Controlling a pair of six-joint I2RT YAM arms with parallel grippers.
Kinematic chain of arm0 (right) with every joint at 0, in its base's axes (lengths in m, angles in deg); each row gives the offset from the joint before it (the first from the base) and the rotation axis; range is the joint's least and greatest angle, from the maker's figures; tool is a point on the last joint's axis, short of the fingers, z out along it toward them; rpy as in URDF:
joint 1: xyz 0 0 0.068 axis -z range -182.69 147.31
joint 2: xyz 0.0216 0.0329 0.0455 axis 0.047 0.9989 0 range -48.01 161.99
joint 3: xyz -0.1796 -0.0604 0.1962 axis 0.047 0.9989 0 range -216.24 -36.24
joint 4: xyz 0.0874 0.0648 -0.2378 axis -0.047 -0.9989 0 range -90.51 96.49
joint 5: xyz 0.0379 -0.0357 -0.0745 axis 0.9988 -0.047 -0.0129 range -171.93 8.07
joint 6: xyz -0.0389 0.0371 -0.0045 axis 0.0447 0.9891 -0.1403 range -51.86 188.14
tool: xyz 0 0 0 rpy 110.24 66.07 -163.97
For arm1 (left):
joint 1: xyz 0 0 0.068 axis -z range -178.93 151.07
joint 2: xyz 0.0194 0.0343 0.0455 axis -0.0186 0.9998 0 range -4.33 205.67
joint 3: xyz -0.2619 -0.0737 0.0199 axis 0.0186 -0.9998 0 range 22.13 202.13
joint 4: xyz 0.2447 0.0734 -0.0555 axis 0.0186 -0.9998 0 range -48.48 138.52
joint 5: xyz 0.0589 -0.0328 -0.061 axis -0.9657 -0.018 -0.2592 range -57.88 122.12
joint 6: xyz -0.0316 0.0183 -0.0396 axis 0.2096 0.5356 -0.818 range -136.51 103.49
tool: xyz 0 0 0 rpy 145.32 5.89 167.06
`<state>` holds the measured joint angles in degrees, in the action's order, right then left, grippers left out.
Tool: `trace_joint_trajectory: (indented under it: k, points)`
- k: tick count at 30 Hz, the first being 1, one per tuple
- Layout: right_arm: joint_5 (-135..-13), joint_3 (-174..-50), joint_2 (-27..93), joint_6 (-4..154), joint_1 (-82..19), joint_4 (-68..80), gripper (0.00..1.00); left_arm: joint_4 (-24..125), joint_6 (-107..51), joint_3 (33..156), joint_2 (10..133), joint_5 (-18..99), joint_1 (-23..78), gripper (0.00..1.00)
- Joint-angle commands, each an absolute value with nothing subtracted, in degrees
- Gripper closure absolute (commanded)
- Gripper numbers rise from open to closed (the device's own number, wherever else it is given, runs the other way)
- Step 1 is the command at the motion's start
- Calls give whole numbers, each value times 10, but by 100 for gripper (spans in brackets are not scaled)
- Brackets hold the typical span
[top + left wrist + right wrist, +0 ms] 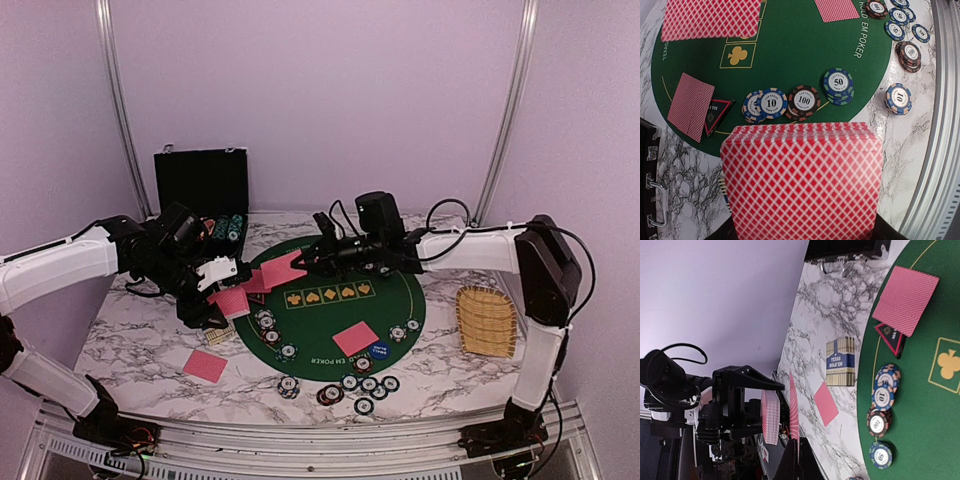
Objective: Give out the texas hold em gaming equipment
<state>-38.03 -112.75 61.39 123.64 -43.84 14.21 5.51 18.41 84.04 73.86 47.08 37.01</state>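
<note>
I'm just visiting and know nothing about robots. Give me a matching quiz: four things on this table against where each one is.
Things:
1 wicker basket
2 black case
3 card deck
4 triangular marker

Places:
A in the left gripper
B on the green mat, against a card
C back left, open
D table's right side

Pairs: 1-D, 2-C, 3-A, 4-B

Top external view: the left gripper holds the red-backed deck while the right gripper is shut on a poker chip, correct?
Not quite. The right gripper is shut on a single red-backed card, not a chip, as the top external view shows. The left gripper does hold the deck.
</note>
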Motion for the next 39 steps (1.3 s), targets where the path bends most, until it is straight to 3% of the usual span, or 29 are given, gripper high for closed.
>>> trace_joint_trajectory:
  k: [1, 13, 19, 31, 33, 39]
  points:
    - [-384, -1139, 588, 1204, -367, 113, 100, 54, 182, 843, 742, 479, 371, 100]
    - [-462, -1303, 726, 1103, -224, -9, 100, 54, 183, 844, 746, 479, 371, 100]
    - [-473, -1412, 828, 1104, -215, -38, 100, 54, 185, 846, 750, 482, 371, 100]
    - [-470, -1503, 936, 1136, -215, -39, 100, 36, 203, 836, 774, 441, 371, 100]
    - [-482, -1510, 942, 1129, -215, -50, 96, 35, 203, 831, 771, 441, 371, 100]
    - [-503, -1521, 946, 1107, -215, -78, 72, 33, 205, 819, 759, 438, 371, 100]
